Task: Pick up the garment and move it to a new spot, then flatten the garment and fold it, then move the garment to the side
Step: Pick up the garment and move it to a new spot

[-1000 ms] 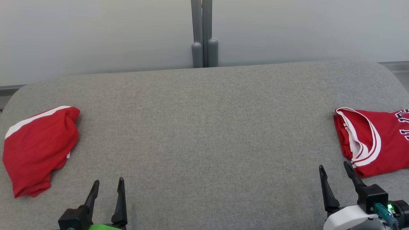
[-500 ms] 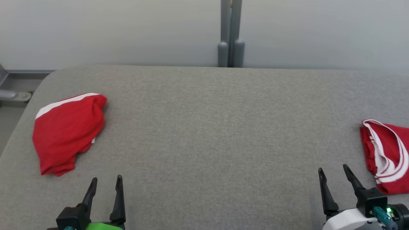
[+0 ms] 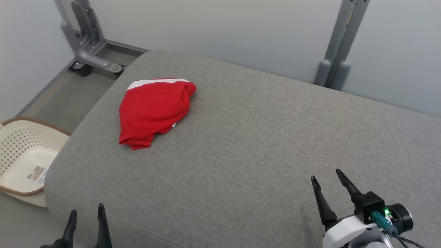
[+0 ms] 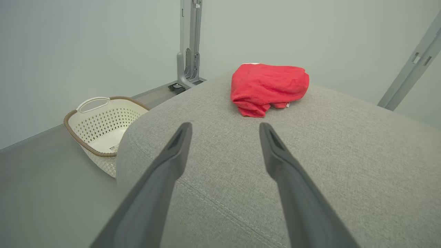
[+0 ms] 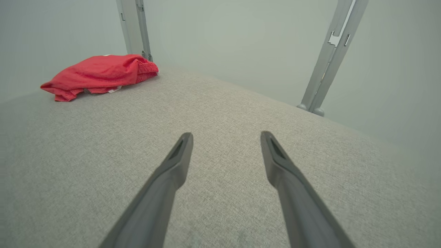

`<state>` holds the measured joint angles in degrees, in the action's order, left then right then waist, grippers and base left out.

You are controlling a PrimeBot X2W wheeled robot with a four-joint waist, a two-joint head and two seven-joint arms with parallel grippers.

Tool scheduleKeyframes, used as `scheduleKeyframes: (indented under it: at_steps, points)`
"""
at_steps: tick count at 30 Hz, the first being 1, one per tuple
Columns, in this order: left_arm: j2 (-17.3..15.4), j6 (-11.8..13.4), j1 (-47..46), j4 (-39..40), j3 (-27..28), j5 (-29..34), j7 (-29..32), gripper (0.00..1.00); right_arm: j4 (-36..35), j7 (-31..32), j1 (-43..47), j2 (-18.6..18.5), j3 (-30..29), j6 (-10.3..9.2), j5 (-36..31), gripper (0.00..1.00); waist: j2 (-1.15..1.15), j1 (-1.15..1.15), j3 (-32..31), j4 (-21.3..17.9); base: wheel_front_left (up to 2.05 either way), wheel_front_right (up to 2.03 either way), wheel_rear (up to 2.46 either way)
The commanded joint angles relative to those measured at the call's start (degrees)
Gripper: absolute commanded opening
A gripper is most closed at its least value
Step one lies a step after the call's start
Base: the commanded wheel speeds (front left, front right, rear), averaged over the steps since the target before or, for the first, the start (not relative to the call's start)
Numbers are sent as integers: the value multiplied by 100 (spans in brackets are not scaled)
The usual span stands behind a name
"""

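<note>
A crumpled red garment [image 3: 153, 108] with a white band lies near the far left corner of the grey padded table [image 3: 262, 137]; it also shows as the garment [image 4: 270, 86] ahead of my left fingers and the garment [image 5: 100, 74] far to the left of my right fingers. My left gripper [image 3: 86, 215] hangs open at the table's near left edge, well short of the cloth. Over the near right part of the table my right gripper [image 3: 327, 175] stands open, holding nothing.
A cream perforated laundry basket [image 3: 20, 162] sits on the floor left of the table, also the basket [image 4: 103, 124]. Grey metal frame posts [image 3: 339, 48] and a wheeled frame foot [image 3: 89, 51] stand behind the table by the pale wall.
The head camera has swung left, so the garment now sits nearer mid-frame and the second red jersey at the right has left the picture. Both grippers stay open.
</note>
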<state>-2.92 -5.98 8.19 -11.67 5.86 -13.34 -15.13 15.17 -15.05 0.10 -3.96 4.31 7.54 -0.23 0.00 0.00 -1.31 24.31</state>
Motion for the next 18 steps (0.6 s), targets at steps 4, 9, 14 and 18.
scheduleKeyframes:
  at_steps: [4,9,14,18]
  points:
    - [-5,76,120,145,41,-68,0,100,115,-16,-153,-96,87,-10,81,100,0,0,-6,471,0,0,0]
    - [-5,70,85,163,13,-53,0,100,92,-16,11,-122,-21,-10,115,100,0,0,-14,456,0,0,0]
    - [-5,-11,-499,79,-215,-297,-1,100,-42,-16,-81,-266,-288,-11,-18,100,0,0,493,363,0,0,0]
    - [-5,-91,-1761,-364,-493,-596,19,100,-107,-15,-672,-699,-331,-10,-204,100,0,0,1496,156,0,0,0]
